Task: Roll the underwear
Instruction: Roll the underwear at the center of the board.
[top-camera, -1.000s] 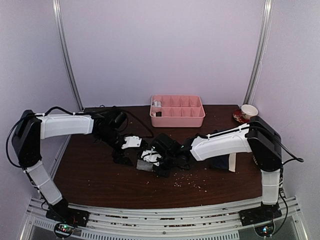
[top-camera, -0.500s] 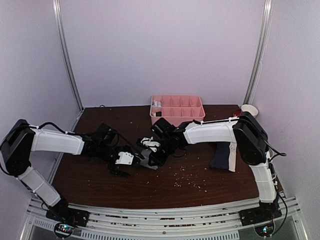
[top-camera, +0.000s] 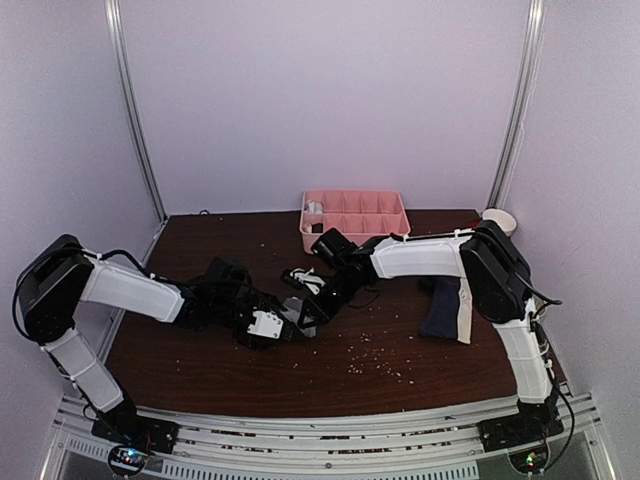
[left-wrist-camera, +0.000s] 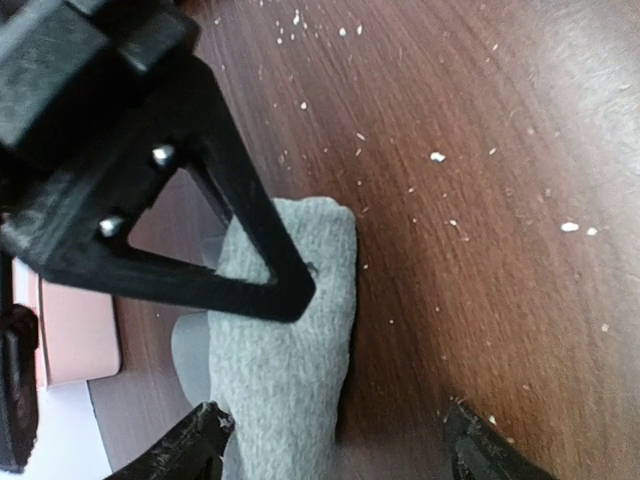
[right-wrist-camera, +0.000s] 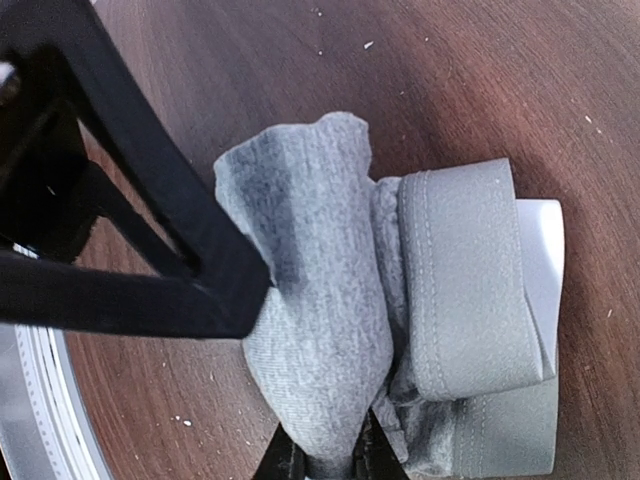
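Observation:
The grey underwear (right-wrist-camera: 320, 330) lies bunched on the dark table, part rolled, with a folded band (right-wrist-camera: 460, 290) on one side. My right gripper (right-wrist-camera: 322, 462) is shut on a flap of this grey cloth, pinched between its fingertips. My left gripper (left-wrist-camera: 335, 450) is open, its fingertips (left-wrist-camera: 200, 440) astride the edge of the same grey cloth (left-wrist-camera: 290, 350). In the top view the two grippers meet mid-table, left gripper (top-camera: 272, 325) and right gripper (top-camera: 305, 303), with the grey bundle (top-camera: 298, 318) between them. The navy underwear (top-camera: 447, 305) with its cream band lies to the right.
A pink compartment tray (top-camera: 355, 235) stands at the back centre. A white cup (top-camera: 497, 220) sits at the back right corner. Pale crumbs (top-camera: 375, 360) are scattered on the wood in front of the grippers.
My left arm has swung down and right until its open jaws reach the grey cloth, narrowing a little. My right gripper has drawn the grey bundle slightly back, still pinching it.

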